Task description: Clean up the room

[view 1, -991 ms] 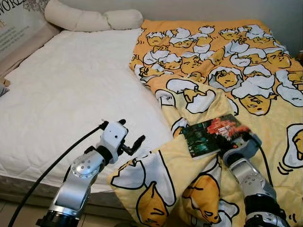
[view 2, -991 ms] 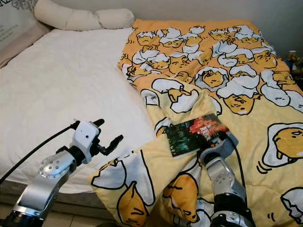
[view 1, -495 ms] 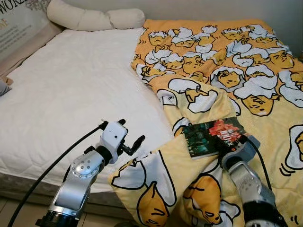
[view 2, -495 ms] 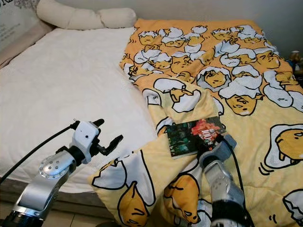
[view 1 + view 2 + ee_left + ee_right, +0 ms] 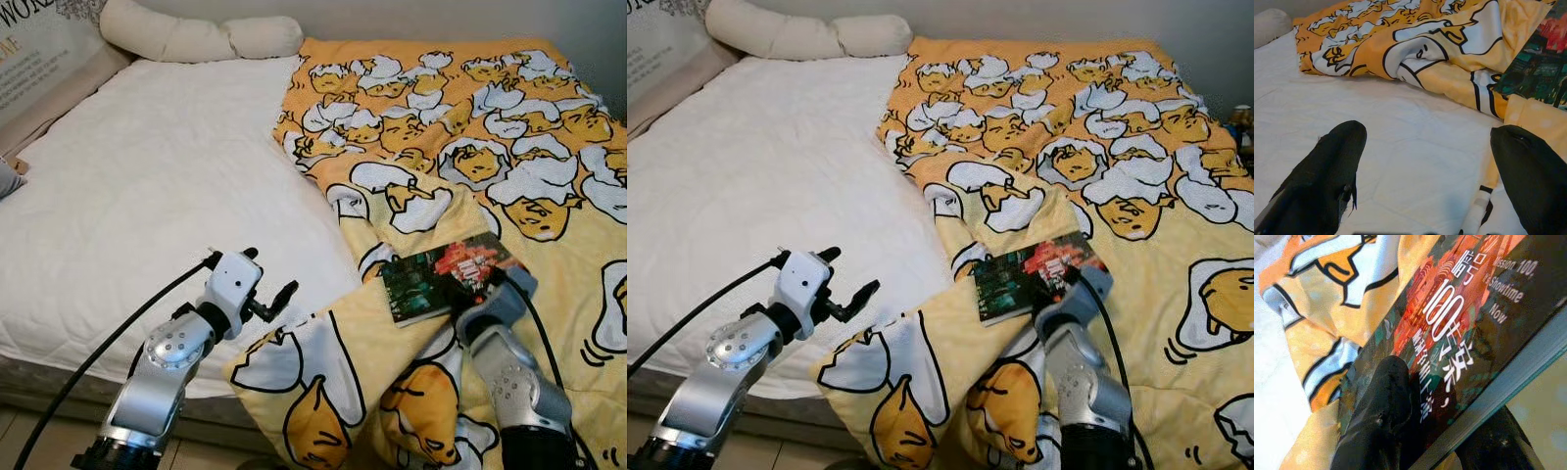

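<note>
Over at your eleven o'clock the pillow point(image 5: 201, 35) lies along the head of the bed point(image 5: 147, 186), well clear of everything, and the bare white mattress runs down from it to the near edge.

At about seven o'clock your left pincer point(image 5: 277, 299) hovers just above that near edge, fingers point(image 5: 1327, 166) spread wide with nothing between them. From its wrist view it is looking across the sheet at the rumpled hem of the blanket point(image 5: 470, 127), so you seem to be keeping it free and parked near the fold, ready to take the cloth once the other arm is done.

Move on to the centre: the yellow cartoon blanket covers the right half of the bed, its near corner turned back on itself and bunched toward five o'clock. That is likely why the book point(image 5: 449, 277) sits tilted; it rests on the crest of the fold, not on flat mattress.

At four o'clock your right pincer point(image 5: 487, 287) is on the book's near right corner. The wrist view shows one finger point(image 5: 1386, 416) pressed on the cover and the other under the page edge, so the pincer is closed down on it, pinching through the thickness. Gripping at the corner looks sensible, since that edge overhangs the fold. My read: the book must go before the blanket can be straightened.
</note>
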Robot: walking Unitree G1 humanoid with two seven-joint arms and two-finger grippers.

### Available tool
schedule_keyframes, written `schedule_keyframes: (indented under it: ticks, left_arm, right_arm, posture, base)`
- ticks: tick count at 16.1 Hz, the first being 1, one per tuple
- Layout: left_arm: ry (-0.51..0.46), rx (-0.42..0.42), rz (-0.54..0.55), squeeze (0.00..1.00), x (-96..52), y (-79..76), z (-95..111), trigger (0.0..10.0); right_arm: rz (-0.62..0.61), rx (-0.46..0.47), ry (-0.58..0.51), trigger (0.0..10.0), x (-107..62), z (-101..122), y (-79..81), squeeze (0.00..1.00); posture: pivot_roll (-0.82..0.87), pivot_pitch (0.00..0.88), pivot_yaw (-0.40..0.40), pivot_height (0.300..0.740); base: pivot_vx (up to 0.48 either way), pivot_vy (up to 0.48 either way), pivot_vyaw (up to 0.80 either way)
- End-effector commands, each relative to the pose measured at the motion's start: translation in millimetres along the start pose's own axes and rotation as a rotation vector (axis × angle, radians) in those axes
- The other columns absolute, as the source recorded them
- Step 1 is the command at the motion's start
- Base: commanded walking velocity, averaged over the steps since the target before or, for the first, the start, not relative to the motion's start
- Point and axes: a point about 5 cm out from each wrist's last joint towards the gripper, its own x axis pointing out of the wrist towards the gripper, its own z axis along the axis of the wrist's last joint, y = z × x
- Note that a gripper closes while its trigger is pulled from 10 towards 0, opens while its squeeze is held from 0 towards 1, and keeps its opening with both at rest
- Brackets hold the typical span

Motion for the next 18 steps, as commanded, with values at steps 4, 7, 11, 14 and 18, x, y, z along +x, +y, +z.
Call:
schedule_keyframes:
  ticks: [4, 7, 11, 14, 18]
  left_arm:
    - [0.007, 0.012, 0.029, 0.57, -4.2, 6.0, 1, 10.0]
    - [0.006, 0.009, 0.029, 0.56, -3.4, 4.8, 1, 10.0]
    - [0.016, 0.014, 0.018, 0.57, -4.7, 3.7, -1, 10.0]
    - [0.013, 0.023, 0.024, 0.57, -3.6, 9.3, 1, 10.0]
    - [0.013, 0.027, 0.023, 0.57, -2.8, 9.3, 1, 10.0]
  right_arm:
    - [-0.060, -0.270, -0.093, 10.0, -0.5, 20, 6.2, 0.00]
    - [-0.094, -0.312, -0.097, 10.0, 0.7, 21, 6.3, 0.00]
    - [-0.079, -0.296, -0.132, 10.0, 4.1, 24, 11.3, 0.00]
    - [-0.070, -0.215, -0.127, 0.0, 5.9, 22, 13.1, 0.00]
    - [-0.057, -0.193, -0.146, 0.0, 6.6, 23, 15.1, 0.00]
  posture:
    - [0.05, 0.000, 0.081, 0.740]
    - [0.05, 0.000, 0.076, 0.740]
    - [0.05, 0.000, 0.092, 0.740]
    - [0.06, 0.000, 0.096, 0.740]
    - [0.06, 0.000, 0.100, 0.740]
  base:
    - [0.000, 0.000, 0.00]
    - [0.000, 0.000, 0.00]
    - [0.000, 0.000, 0.00]
    - [0.000, 0.000, 0.00]
    - [0.000, 0.000, 0.00]
